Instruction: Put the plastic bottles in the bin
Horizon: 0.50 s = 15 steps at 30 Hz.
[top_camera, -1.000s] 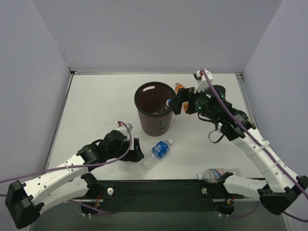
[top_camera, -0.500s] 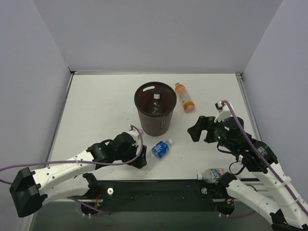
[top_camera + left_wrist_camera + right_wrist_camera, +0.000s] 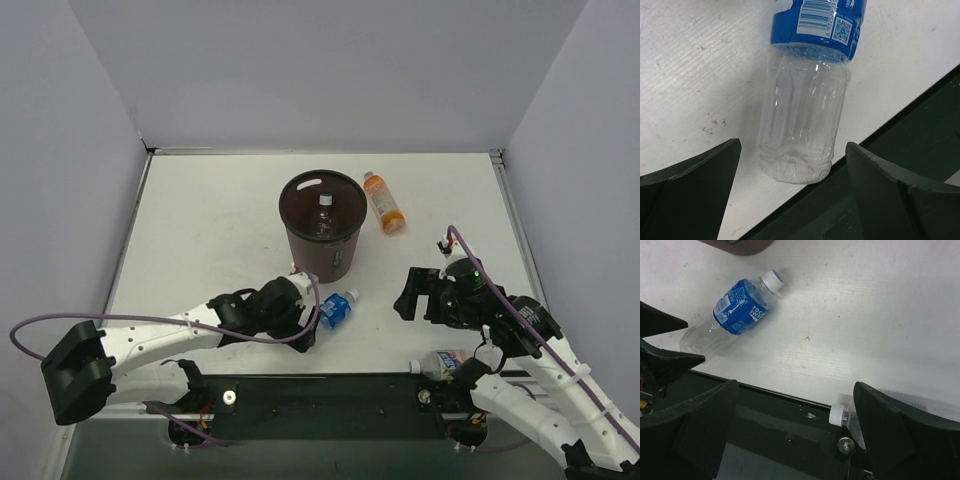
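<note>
**Two pincers open, one bottle in the bin, three on the table**

Nearest the arm bases, the bottle with the whitish label [image 3: 452, 360] lies on its side at the edge of the black base rail [image 3: 320, 390]. It sits on the near side of my right pincer [image 3: 404, 298]. The right arm hides part of it. In the right wrist view only its white cap and a bit of its body show, just by the right-hand finger.

My right pincer is spread wide and has hold of nothing; bare table [image 3: 200, 230] shows between its fingers [image 3: 700, 410].

My left pincer [image 3: 308, 328] is also wide open, low at the table. The bottle with the blue label [image 3: 336, 310] lies on its side with its clear base pointing into the gap. In the left wrist view that base [image 3: 797, 165] sits between the two fingertips. I see table on either side of it, so neither finger [image 3: 710, 165] touches it. Its label and cap lie ahead of the pincer, out past the fingertips. The same bottle is off to the left of my right pincer, apart from it.

Beyond both pincers stands the bin [image 3: 322, 262], upright. The plain clear bottle [image 3: 324, 214] stands inside it, cap up.

Farthest out, the orange bottle [image 3: 384, 204] lies on the table just right of the bin's rim, well beyond my right pincer.
</note>
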Each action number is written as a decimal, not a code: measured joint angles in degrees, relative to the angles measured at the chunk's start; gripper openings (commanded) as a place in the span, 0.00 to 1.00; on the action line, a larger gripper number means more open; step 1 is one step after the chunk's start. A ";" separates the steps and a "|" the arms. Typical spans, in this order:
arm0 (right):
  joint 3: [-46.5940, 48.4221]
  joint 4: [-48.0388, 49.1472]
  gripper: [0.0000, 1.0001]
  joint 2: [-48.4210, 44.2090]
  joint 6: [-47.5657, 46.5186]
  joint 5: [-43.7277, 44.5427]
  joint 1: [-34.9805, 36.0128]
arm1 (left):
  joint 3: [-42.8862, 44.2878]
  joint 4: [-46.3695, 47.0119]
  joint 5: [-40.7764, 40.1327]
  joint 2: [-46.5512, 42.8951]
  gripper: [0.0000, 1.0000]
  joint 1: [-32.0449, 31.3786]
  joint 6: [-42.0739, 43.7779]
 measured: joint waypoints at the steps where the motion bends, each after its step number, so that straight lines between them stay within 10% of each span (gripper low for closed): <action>1: -0.48 -0.48 0.93 -0.31 0.50 -0.15 0.00 | 0.02 0.63 -0.09 0.72 0.87 0.00 0.44; 8: -1.05 -1.92 0.93 -0.70 1.64 -0.90 0.00 | 2.40 2.91 0.17 8.35 0.35 -1.16 2.71; 15: 1.18 -2.89 0.92 1.84 3.30 -0.96 -0.02 | 2.40 3.61 2.56 -2.54 0.33 -3.76 3.74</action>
